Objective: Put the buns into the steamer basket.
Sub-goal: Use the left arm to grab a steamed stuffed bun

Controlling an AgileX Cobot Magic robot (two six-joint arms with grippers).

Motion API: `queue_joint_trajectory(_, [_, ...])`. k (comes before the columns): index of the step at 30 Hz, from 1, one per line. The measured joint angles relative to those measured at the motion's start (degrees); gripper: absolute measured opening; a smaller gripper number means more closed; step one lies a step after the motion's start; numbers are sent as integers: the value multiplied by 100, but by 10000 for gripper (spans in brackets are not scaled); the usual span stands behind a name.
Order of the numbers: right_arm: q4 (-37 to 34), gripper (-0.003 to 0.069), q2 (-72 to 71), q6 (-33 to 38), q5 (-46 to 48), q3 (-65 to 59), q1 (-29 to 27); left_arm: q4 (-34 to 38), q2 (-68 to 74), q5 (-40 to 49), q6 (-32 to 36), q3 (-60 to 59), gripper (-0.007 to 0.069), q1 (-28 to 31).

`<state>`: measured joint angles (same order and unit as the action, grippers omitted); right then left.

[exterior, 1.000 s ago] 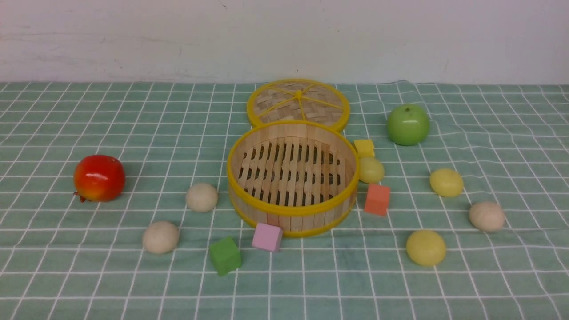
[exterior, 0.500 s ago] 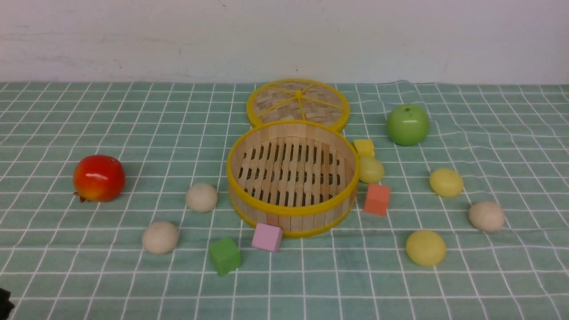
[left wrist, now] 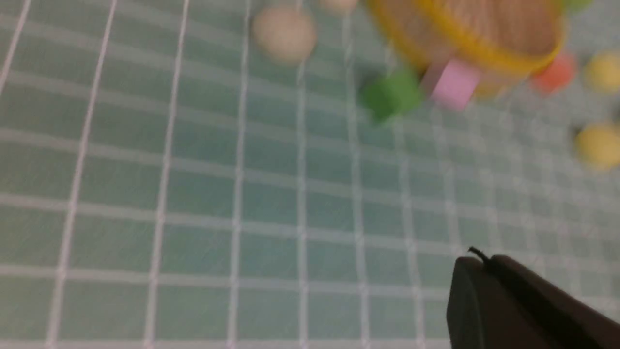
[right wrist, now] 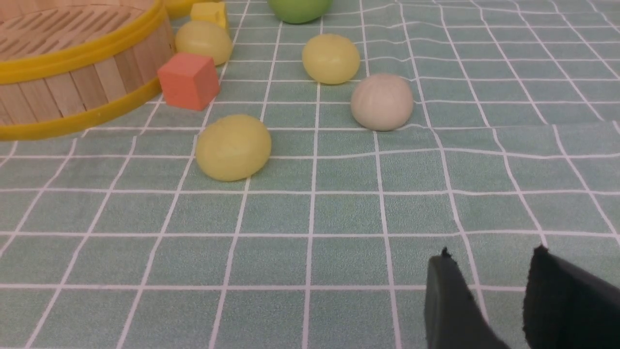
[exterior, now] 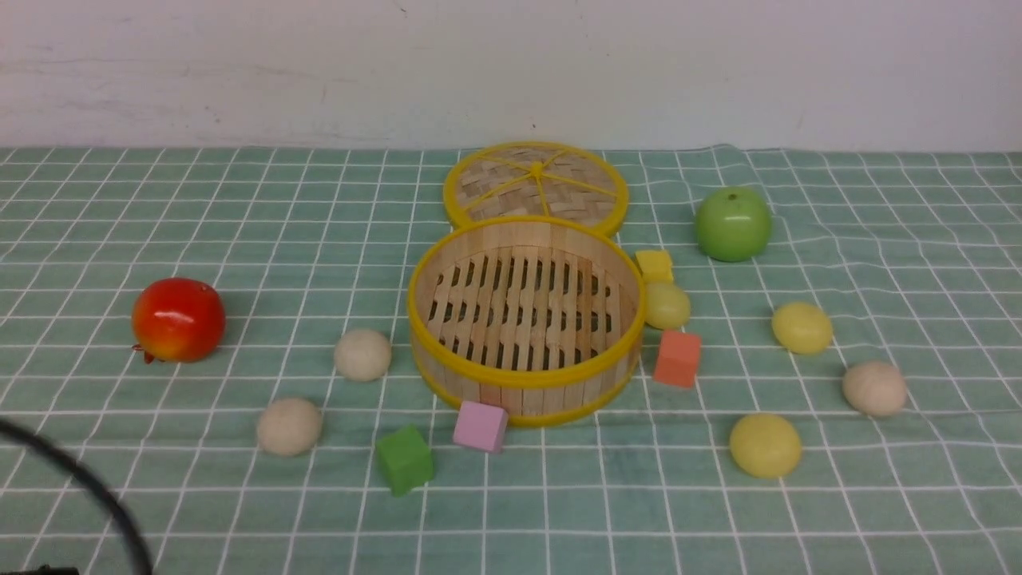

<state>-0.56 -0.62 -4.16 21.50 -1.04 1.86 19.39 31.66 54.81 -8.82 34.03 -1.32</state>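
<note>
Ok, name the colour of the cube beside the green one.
That cube is pale pink; the front view shows it best.

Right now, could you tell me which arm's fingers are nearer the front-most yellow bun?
Right. The right fingers sit short of the yellow bun; the left fingers are far off, short of the green cube.

The left wrist view shows the steamer basket [left wrist: 465, 24] blurred, cropped.
</note>
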Motion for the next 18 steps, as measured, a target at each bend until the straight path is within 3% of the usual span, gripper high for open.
queue_joint_trajectory(7, [0,240,0,0,0,0,0,-233,2370,-91,609,897,-13,-24])
queue_joint_trajectory(13, [0,240,0,0,0,0,0,-251,3789,-340,954,1722,-13,-1062])
queue_joint_trajectory(18, [0,240,0,0,0,0,0,-816,4620,-465,630,2441,-13,-1390])
